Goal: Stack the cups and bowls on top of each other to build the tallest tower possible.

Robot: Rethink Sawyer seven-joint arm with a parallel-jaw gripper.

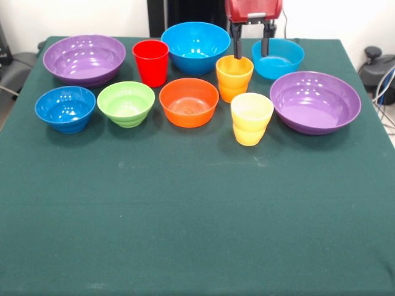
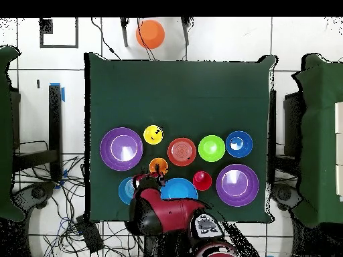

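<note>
All cups and bowls stand apart and upright on the green table; no tower shows. The back row holds a purple bowl, the red cup, the large blue bowl and the cyan bowl. In front stand the dark blue bowl, green bowl, orange bowl, orange cup, yellow cup and the second purple bowl. My gripper hangs open and empty between the large blue and cyan bowls, just behind the orange cup.
The near half of the table carries nothing. An orange round object sits on a stand beyond the table's far edge in the overhead view. Cables lie on the floor round the robot's base.
</note>
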